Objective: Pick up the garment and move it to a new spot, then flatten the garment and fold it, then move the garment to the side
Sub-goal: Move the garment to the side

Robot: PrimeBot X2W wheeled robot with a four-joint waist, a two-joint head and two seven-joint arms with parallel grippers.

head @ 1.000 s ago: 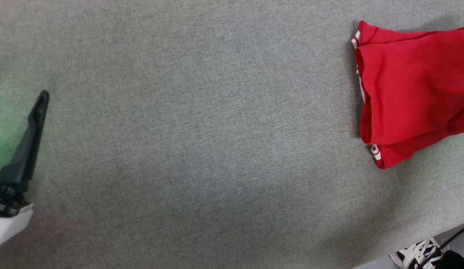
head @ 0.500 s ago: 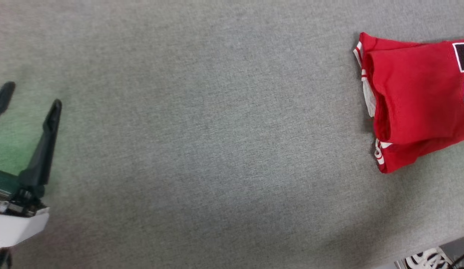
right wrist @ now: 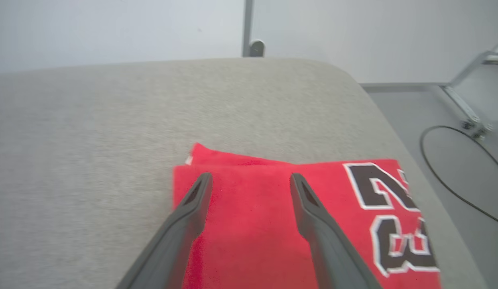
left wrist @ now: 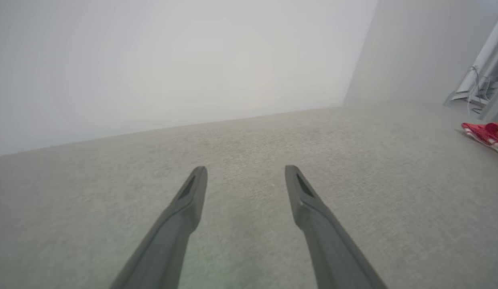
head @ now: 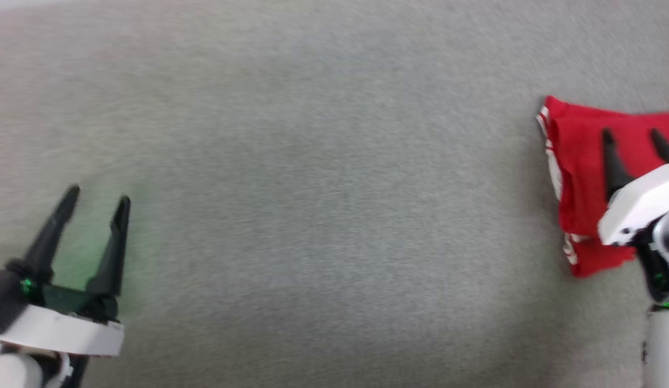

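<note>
A grey fabric-covered surface spreads wide; the folded red jersey lies near its right edge, black number facing up; the right gripper is over the jersey, fingers spread, holding nothing; the left gripper is well apart at the far left, likewise spread and empty.

The garment is matt red cloth; the table covering is rough grey woven fabric.
</note>
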